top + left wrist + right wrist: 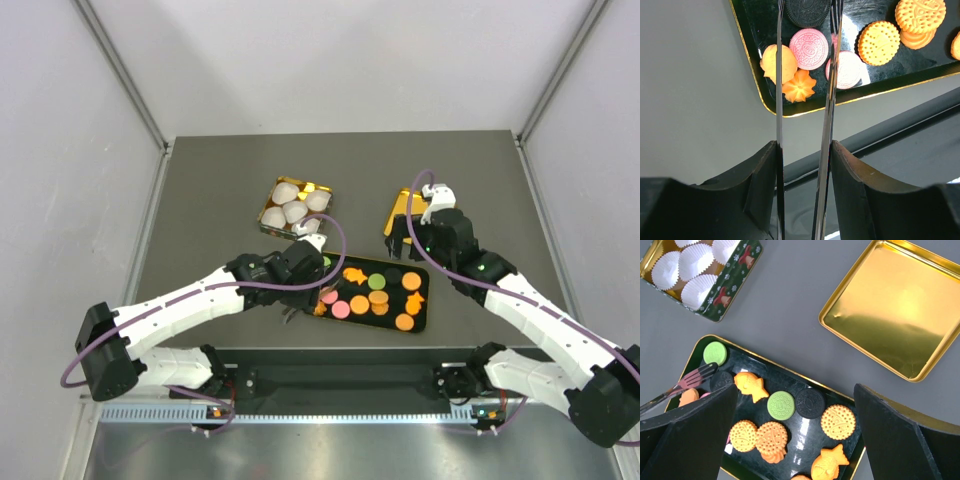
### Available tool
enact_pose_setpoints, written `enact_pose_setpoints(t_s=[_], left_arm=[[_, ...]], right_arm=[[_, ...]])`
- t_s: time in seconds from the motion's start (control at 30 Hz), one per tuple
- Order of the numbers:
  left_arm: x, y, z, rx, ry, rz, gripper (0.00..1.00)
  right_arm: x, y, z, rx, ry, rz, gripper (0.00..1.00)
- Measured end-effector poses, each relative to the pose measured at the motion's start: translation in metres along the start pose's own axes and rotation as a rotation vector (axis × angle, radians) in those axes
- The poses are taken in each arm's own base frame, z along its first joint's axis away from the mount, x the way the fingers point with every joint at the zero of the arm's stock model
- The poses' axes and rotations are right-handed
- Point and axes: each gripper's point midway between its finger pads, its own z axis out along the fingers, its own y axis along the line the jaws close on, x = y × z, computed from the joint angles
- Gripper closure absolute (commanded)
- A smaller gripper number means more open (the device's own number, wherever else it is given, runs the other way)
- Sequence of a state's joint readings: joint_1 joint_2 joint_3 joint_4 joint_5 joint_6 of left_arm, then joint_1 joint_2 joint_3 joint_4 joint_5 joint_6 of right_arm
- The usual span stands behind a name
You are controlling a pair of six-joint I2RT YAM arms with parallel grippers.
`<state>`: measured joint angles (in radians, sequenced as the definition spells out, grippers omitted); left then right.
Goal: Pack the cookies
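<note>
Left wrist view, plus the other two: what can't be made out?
Left wrist: the tongs run off the top edge, tips unseen; the tray is cut off top and right.
Right wrist: its fingers hide the tray's near corners; the tin is cut by the top-left corner.
Top external: the right arm covers part of the gold lid; the cookies are too small for patterns.

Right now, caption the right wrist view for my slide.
Open right gripper over a black tray of cookies; tongs, gold lid and cup-lined tin nearby.
</note>
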<state>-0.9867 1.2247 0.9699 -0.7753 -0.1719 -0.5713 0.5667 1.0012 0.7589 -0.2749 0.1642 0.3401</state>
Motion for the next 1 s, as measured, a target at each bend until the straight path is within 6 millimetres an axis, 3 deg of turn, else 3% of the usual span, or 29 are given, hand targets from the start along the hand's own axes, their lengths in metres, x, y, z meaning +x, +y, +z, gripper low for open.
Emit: enact_pose_setpoints(t_s=[0.57, 1.0], left_arm=[[0.0030, 0.0016, 0.0001, -0.003, 0.014, 0.018, 0.51], [0.0037, 0.0033, 0.0014, -0.014, 0.022, 0.032, 0.62]], right_arm=[[-0.0004, 0.0000, 0.0001, 0.001, -0.002, 0.001, 0.00], [-0.0005, -0.0002, 0.0001, 0.002, -0.002, 0.000, 0.00]])
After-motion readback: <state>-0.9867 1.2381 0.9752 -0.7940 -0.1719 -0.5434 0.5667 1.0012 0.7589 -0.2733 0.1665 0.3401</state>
